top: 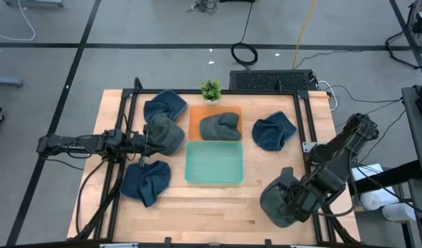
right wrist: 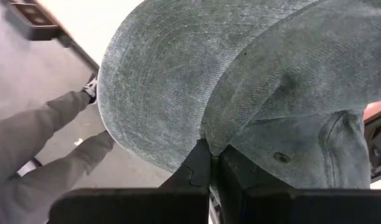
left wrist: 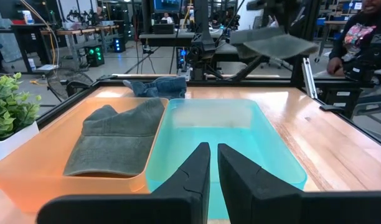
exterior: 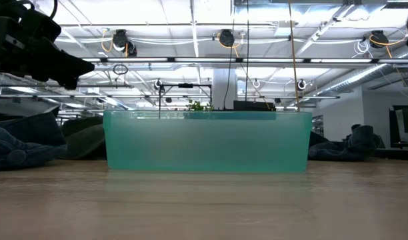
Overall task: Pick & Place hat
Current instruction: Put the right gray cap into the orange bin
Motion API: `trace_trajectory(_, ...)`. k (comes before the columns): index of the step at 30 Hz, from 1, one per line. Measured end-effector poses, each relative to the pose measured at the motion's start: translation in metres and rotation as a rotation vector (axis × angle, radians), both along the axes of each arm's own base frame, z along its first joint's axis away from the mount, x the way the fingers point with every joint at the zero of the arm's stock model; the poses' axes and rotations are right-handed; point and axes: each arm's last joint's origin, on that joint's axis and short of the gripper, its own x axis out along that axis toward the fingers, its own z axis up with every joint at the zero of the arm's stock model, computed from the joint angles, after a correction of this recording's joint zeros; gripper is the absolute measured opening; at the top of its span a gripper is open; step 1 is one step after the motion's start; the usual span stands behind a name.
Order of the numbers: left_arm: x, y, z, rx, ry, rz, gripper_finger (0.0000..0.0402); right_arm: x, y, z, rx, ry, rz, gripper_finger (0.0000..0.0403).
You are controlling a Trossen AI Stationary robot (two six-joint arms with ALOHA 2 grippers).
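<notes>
My right gripper (right wrist: 213, 163) is shut on a grey hat (top: 280, 200), raised over the table's near right corner; the left wrist view shows this hat (left wrist: 271, 42) in the air. My left gripper (left wrist: 213, 165) is shut on nothing. It is raised over the table's left side (top: 150, 140), beside a grey-green hat (top: 168, 134) lying on the wood. Another grey hat (left wrist: 116, 140) lies brim-down in the orange tray (top: 197, 114). The teal bin (top: 214, 163) stands next to that tray, on its near side. My right gripper pinches the grey hat between its two fingers where the brim meets the crown (right wrist: 209, 134). The brim (right wrist: 159, 81) fans out on one side and the crown (right wrist: 302, 155) on the other. The hat is lifted clear of the table.
Blue hats lie on the table: one far left (top: 166, 103), one near left (top: 145, 182), one right of the tray (top: 273, 131). A small plant (top: 211, 89) stands at the far edge. A person's legs (right wrist: 41, 149) are beside the table; another person (left wrist: 365, 31) sits beyond.
</notes>
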Motion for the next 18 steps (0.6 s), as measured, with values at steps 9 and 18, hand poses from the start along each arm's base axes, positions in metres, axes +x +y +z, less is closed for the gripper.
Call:
trace_trajectory(9,0.0,0.0,0.0,0.0,0.0,0.0,0.0037,-0.006,-0.007,0.04,0.024,-0.04,0.028,0.0)
trace_trajectory(18,0.0,0.0,0.0,0.0,0.0,0.0,0.0037,-0.003,-0.014,0.049,0.041,-0.047,-0.022,0.0)
